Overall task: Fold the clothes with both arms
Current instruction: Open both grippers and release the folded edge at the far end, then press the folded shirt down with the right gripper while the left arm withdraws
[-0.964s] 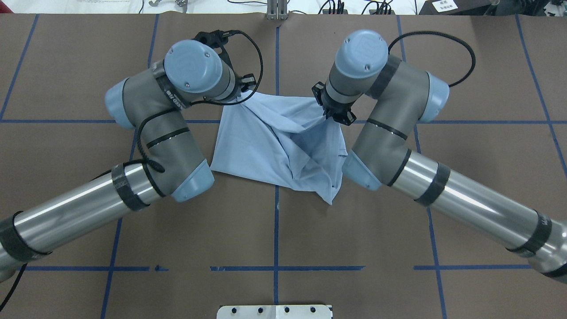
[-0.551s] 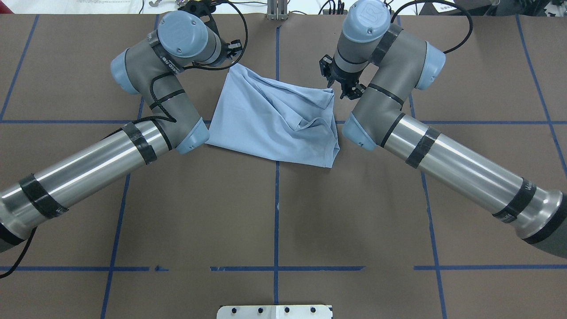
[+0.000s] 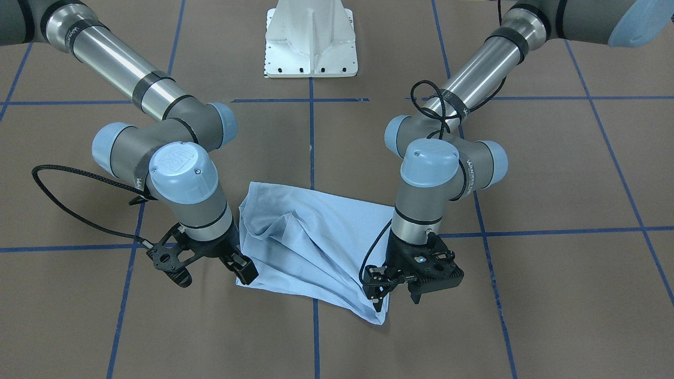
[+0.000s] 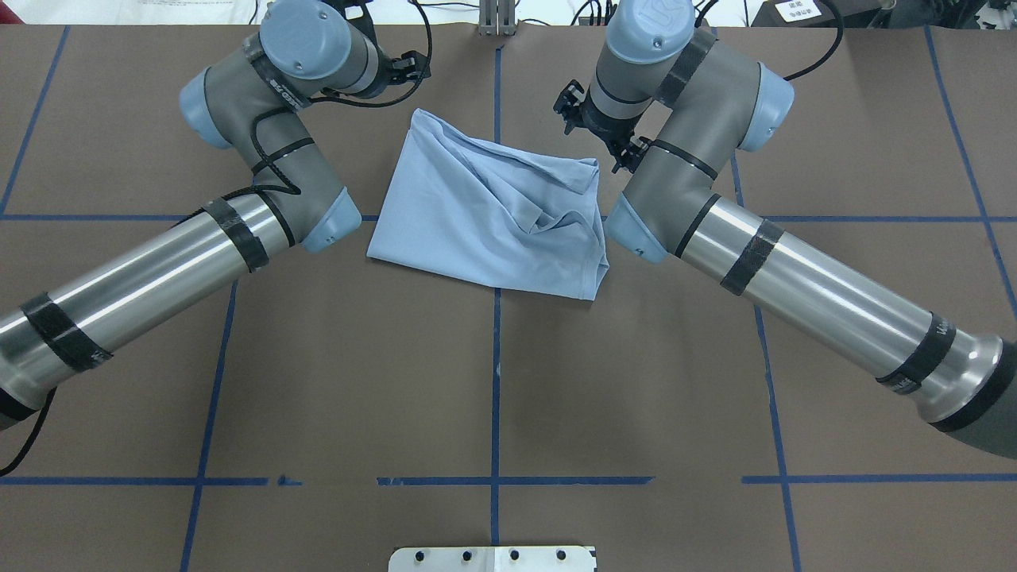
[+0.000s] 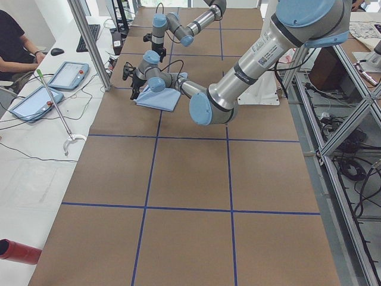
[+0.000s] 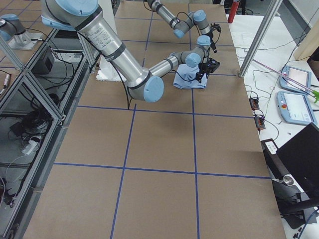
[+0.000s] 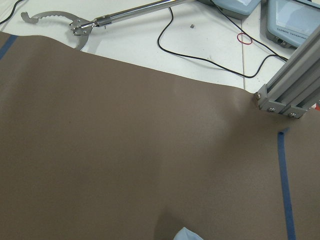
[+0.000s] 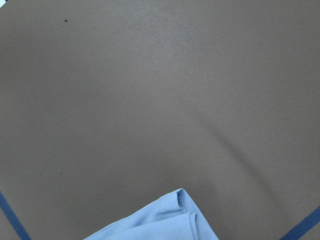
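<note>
Farther off the T-shirt [image 4: 485,214] now: left fingers [image 3: 377,299] apart, right fingers [image 3: 246,271] apart, both sets tip-down.

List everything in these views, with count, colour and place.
T-shirt: one, light blue, crumpled on the table between the grippers.
Table: one, brown with blue tape lines.
Base plate: one, white, at the robot's table edge.
Tablets: two, blue-grey, on the white side bench.
Grabber tool: one, silver, same bench.
Cylinder: one, red, same bench.
Person: one, dark top, seated beside the bench.
Arms: two, silver-grey with pale blue caps; left arm and right arm flank the T-shirt.
Grippers: two, black, open; left gripper and right gripper at its far corners.
</note>
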Available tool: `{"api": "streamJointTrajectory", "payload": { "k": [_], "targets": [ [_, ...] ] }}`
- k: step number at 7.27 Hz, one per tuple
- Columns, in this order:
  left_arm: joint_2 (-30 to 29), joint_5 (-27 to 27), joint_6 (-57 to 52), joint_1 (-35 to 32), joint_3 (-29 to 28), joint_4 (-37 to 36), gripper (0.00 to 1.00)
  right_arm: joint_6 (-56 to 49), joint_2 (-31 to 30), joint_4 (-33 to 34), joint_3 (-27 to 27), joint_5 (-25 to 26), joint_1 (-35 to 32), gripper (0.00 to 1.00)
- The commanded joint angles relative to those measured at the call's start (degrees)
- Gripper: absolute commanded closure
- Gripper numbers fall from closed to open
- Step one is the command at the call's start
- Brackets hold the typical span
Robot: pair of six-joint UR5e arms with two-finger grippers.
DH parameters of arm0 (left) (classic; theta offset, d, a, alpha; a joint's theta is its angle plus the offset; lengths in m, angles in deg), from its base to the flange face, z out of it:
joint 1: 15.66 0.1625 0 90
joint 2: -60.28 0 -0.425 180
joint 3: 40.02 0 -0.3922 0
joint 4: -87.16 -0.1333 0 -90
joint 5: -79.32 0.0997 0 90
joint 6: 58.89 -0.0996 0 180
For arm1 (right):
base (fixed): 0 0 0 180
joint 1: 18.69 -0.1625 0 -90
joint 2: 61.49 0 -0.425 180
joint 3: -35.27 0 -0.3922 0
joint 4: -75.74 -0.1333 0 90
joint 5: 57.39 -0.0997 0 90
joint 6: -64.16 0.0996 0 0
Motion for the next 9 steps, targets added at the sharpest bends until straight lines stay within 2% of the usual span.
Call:
{"api": "streamJointTrajectory", "payload": {
  "k": [1,2,4,6,7,8,9],
  "targets": [
    [6.09,-6.0,-4.75,-2.19,6.27,-0.38,0.0,-5.52,0.74,0.52,-1.9,0.64,2.06,0.0],
    [9.79,-6.02,-4.85,-2.37,10.76,-0.55,0.0,-7.72,1.52,0.61,-1.99,1.08,3.2,0.0],
    [14.29,-6.02,-4.94,-2.64,14.83,-0.64,0.0,-17.35,1.88,4.19,-2.86,5.29,6.28,0.02],
    [15.44,-6.02,-4.94,-2.9,15.37,-0.56,0.0,-28.68,0.23,16.19,-11.7,5.3,8.13,0.26],
    [15.88,-6.11,-4.94,-2.9,15.46,-0.38,0.0,-32.66,-1.27,17.3,-13.66,5.47,9.01,0.31],
    [16.06,-6.11,-4.94,-2.9,15.72,-0.38,0.0,-37.14,-2.15,17.22,-14.2,7.3,11.45,0.31],
    [16.41,-6.11,-4.94,-2.81,15.81,-0.29,0.0,-44.49,-1.72,17.05,-13.86,12.98,14.17,0.31]
  ]
}}
